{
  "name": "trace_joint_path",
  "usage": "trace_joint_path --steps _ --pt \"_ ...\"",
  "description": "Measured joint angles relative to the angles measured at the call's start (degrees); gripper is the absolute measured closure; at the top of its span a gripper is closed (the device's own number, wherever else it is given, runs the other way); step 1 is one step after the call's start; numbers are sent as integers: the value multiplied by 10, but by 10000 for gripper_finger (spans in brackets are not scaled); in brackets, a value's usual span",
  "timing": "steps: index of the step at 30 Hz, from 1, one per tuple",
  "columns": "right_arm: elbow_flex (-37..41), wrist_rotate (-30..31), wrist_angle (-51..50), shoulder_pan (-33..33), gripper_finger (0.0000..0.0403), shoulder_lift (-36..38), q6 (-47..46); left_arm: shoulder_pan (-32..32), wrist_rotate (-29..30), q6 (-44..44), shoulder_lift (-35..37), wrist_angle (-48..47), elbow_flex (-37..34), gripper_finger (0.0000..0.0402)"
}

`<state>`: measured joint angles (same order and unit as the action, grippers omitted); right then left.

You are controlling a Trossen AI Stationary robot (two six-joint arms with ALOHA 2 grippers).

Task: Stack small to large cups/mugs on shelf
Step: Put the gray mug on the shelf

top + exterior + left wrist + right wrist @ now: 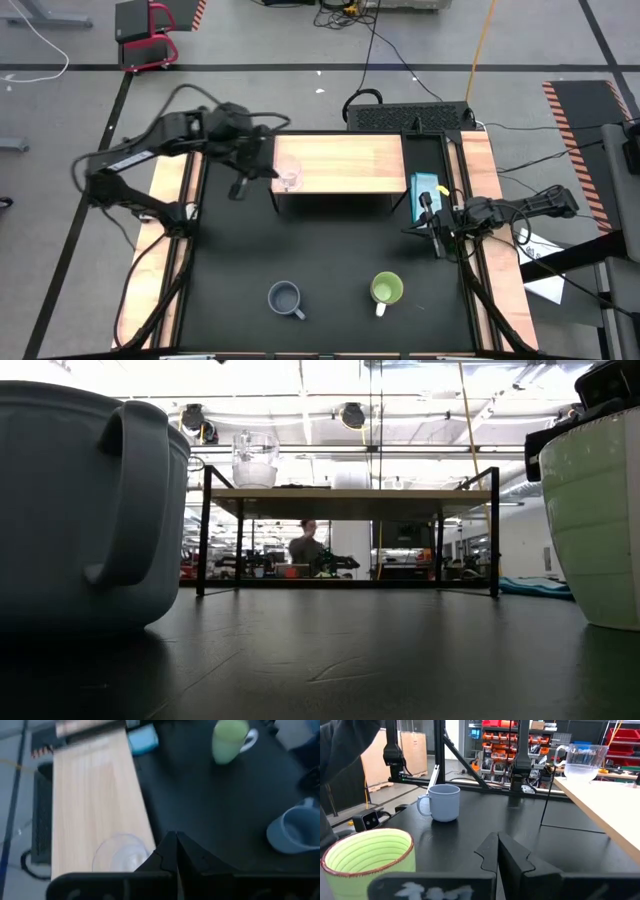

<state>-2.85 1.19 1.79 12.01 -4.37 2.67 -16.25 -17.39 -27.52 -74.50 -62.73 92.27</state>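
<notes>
In the high view, going left to right, the left gripper point(243, 186) hung at the upper left of the black table, just beside the left end of the shelf point(345, 165), its fingers pressed together and holding nothing. The glass cup point(289, 177) stood upright on that left end, close to the shelf's near edge. Lower centre on the table sat the grey-blue mug point(286, 298), and to its right the lime-green mug point(386, 290), both not yet shelved. At the right edge the right gripper point(436, 232) waited with fingers shut and empty, beside a folded blue cloth point(424, 189).

The risk I judged: with the left gripper so near the glass cup, a careless swing could clip it and tip it off the shelf's edge.
</notes>
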Motion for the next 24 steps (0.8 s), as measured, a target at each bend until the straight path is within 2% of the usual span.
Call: trace_joint_path --steps 5,10,18,24 --pt "0 0 0 0 403 -1 0 8 -5 28 42 18 -32 401" --pt "0 0 0 0 403 -1 -1 9 -6 45 101 32 -112 401" --pt "0 0 0 1 403 -1 -1 33 -4 105 200 237 -300 401" --pt "0 0 0 1 403 -1 -1 79 50 159 257 350 -411 401"
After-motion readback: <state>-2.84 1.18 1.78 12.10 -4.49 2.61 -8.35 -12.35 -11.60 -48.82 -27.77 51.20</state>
